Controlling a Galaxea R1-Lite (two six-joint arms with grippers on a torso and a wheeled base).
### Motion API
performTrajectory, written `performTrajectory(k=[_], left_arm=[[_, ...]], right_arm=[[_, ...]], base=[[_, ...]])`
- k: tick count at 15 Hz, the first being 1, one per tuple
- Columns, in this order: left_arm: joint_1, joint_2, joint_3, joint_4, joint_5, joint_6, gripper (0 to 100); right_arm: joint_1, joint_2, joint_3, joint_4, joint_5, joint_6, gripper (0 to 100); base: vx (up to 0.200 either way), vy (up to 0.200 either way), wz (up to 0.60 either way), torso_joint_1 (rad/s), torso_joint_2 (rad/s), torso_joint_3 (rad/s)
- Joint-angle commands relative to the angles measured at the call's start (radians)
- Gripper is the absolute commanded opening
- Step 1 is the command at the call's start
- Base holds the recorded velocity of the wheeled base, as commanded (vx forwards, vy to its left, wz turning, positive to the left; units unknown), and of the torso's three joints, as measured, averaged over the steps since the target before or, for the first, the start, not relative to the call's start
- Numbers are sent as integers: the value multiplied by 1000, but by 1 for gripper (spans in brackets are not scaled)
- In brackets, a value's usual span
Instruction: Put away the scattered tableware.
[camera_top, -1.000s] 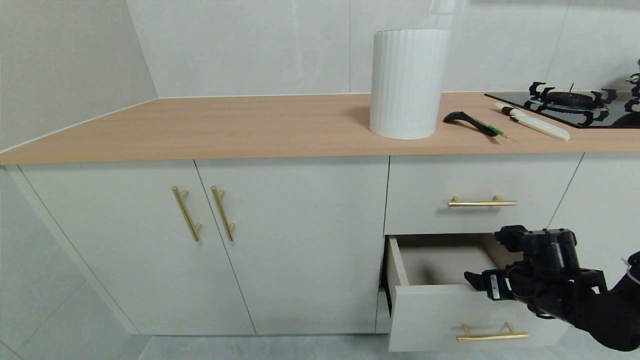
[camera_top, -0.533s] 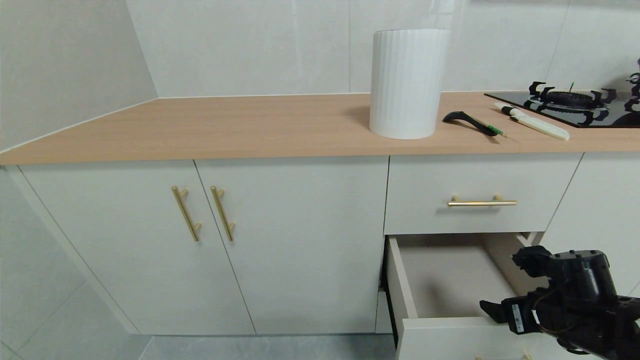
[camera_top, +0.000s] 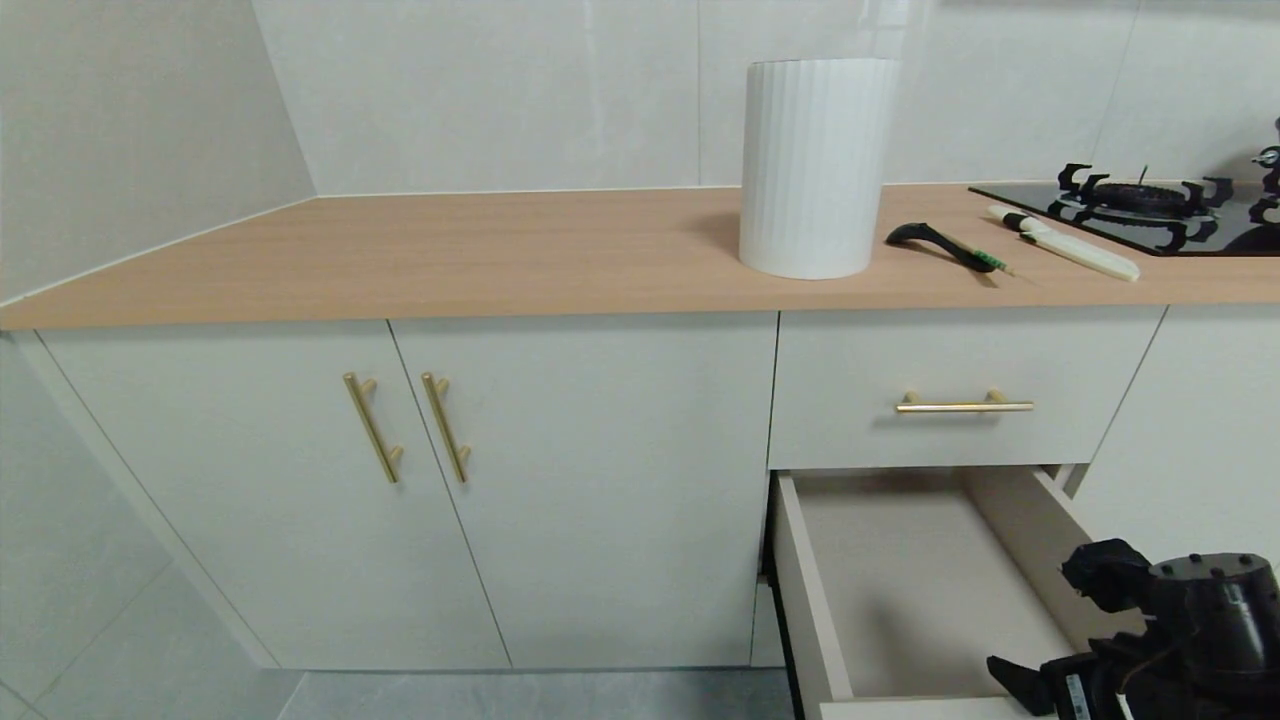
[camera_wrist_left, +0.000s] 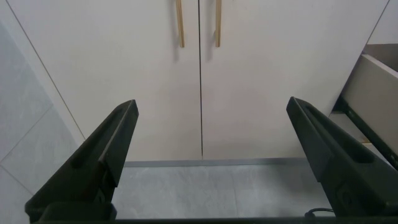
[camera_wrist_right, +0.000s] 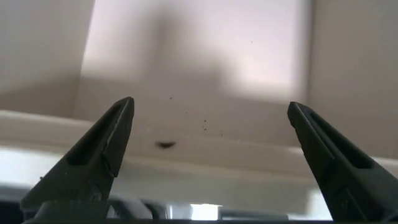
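Fingers (camera_wrist_right: 99, 155) of the right gripper (camera_top: 1065, 630) are spread wide and grip nothing. They are poised over the front edge of the pale open drawer (camera_top: 800, 560) at the lower right of the frame. The left gripper (camera_wrist_left: 211, 104) is likewise agape, facing the cream double cabinet doors (camera_wrist_left: 199, 62). The tableware lies on the wooden countertop (camera_top: 500, 250) at upper right: a black-handled utensil with a green tip (camera_top: 945, 245) and a long white utensil with a black band (camera_top: 1065, 248), just beside a white ribbed cylinder (camera_top: 812, 165). The drawer looks open enough, so the arm should lift clear of its front without knocking it. The drawer's front and handle are cut off below, and neither utensil's type can be determined.
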Motion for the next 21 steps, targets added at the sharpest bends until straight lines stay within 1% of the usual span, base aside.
performTrajectory(k=[1, 4, 6, 11, 13, 14, 15, 16, 17, 18, 20, 21], left_arm=[[0, 1, 0, 0, 1, 0, 100], [0, 1, 0, 0, 0, 0, 100], [0, 1, 0, 0, 0, 0, 100], [0, 1, 0, 0, 0, 0, 100], [0, 1, 0, 0, 0, 0, 100], [0, 1, 0, 0, 0, 0, 100], [0, 1, 0, 0, 0, 0, 100], [0, 1, 0, 0, 0, 0, 100], [0, 1, 0, 0, 1, 0, 100], [0, 1, 0, 0, 1, 0, 100], [0, 1, 0, 0, 0, 0, 100], [0, 1, 0, 0, 0, 0, 100]], right_arm=[[12, -12, 41, 1, 0, -2, 100], [16, -17, 79, 21, 0, 0, 100], [16, -47, 79, 108, 5, 4, 100], [16, -60, 69, 111, 5, 6, 100], [15, -106, 21, 108, 0, 3, 100], [15, -147, -33, 127, -3, 1, 100], [15, -182, -89, 174, -4, -2, 100], [15, -236, -186, 304, -4, -9, 100], [15, -320, -316, 501, -1, -25, 100], [16, -417, -488, 755, 14, -26, 100], [18, -521, -901, 1297, 80, -17, 100], [16, -534, -1030, 1403, 120, -3, 100]], base=[[0, 0, 0, 0, 0, 0], [0, 0, 0, 0, 0, 0], [0, 0, 0, 0, 0, 0], [0, 0, 0, 0, 0, 0], [0, 0, 0, 0, 0, 0], [0, 0, 0, 0, 0, 0], [0, 0, 0, 0, 0, 0], [0, 0, 0, 0, 0, 0], [0, 0, 0, 0, 0, 0], [0, 0, 0, 0, 0, 0], [0, 0, 0, 0, 0, 0], [0, 0, 0, 0, 0, 0]])
